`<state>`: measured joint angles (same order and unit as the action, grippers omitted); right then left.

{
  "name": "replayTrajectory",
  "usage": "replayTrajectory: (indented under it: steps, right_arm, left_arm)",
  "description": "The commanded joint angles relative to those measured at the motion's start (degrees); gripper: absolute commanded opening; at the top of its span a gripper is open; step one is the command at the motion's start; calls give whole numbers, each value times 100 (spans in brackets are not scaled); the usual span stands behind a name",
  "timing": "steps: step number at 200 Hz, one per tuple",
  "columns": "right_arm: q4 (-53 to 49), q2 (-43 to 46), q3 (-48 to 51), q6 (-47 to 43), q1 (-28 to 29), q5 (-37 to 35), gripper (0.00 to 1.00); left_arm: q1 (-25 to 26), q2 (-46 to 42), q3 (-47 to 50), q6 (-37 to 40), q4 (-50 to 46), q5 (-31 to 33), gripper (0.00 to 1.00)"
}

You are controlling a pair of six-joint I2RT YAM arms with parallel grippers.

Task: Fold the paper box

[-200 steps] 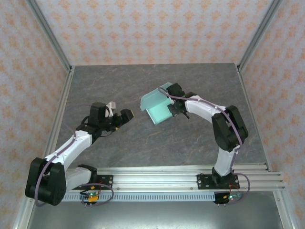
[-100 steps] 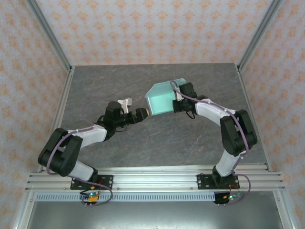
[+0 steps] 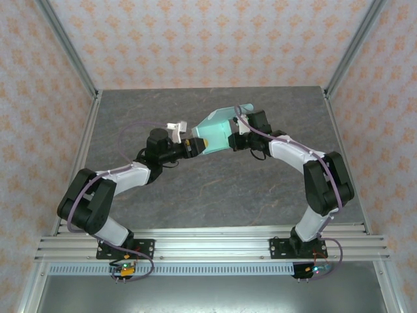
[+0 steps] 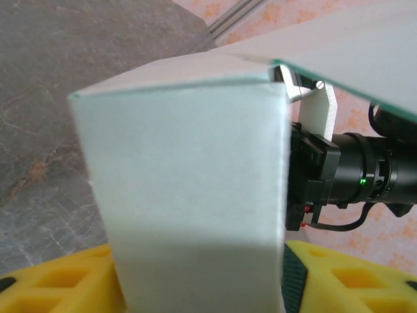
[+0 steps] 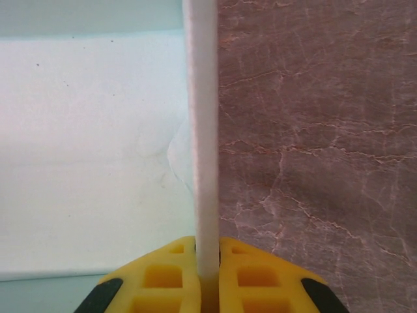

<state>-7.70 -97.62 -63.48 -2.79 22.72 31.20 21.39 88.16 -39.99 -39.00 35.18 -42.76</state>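
The paper box (image 3: 214, 130), pale mint-green card partly folded, hangs above the middle of the table between both grippers. My right gripper (image 3: 234, 135) grips its right side; in the right wrist view one thin wall (image 5: 201, 130) stands edge-on, pinched between the shut yellow fingers (image 5: 207, 261), with the mint inside face (image 5: 91, 143) to the left. My left gripper (image 3: 194, 145) meets the box from the lower left. In the left wrist view a box panel (image 4: 182, 169) spans the gap of my left gripper (image 4: 199, 287), and both yellow fingers lie against its sides.
The grey marbled tabletop (image 3: 195, 189) lies below the box. Patterned walls with metal corner posts (image 3: 68, 49) enclose the back and sides. The aluminium rail (image 3: 215, 242) with both arm bases runs along the near edge. The right arm's black wrist (image 4: 352, 179) shows behind the box.
My left arm has swung up and right to the box, and its jaws have narrowed around a panel. The right gripper has carried the box slightly up and tilted it flatter.
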Motion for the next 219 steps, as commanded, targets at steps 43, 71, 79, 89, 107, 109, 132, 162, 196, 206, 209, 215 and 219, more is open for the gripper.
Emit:
replayTrajectory:
  steps: [43, 71, 79, 89, 107, 109, 132, 162, 196, 206, 209, 215, 219]
  right_arm:
    - [432, 267, 75, 197, -1, 296, 10]
    - [715, 507, 321, 215, 69, -139, 21]
    - [803, 575, 374, 221, 62, -182, 28]
    - [813, 670, 398, 119, 7, -124, 33]
    - [709, 804, 341, -9, -256, 97, 40]
    - [698, 810, 327, -22, -287, 167, 40]
    - [464, 807, 73, -144, -472, 836, 42]
    - [718, 641, 59, 49, -502, 1227, 40]
    - [2042, 584, 483, 1477, -1035, 2122, 46]
    - [1950, 567, 413, 1807, -1241, 2395, 52]
    - [1838, 555, 374, 1909, -1295, 2402, 53]
    - [1708, 552, 334, 2175, -1411, 2348, 55]
    - [1785, 554, 365, 2350, -1469, 2384, 57]
  left_arm:
    - [57, 43, -347, 235, -270, -65, 34]
    - [59, 26, -532, 295, -920, 266, 24]
    - [58, 4, -522, 274, -918, 266, 24]
    - [54, -24, -525, 268, -939, 282, 23]
    - [57, -82, -620, 440, -1286, 312, 23]
    - [58, -87, -636, 469, -1343, 317, 23]
    - [54, -150, -716, 600, -1597, 218, 23]
    - [58, -88, -865, 255, -1603, -65, 23]
    - [-35, -30, -1138, -284, -1920, -344, 24]
    - [-114, -3, -1210, -514, -1958, -463, 24]
    - [-131, 1, -1227, -594, -1974, -495, 25]
    - [-180, 23, -1275, -704, -2012, -567, 25]
    - [-206, 33, -1302, -801, -2001, -636, 25]
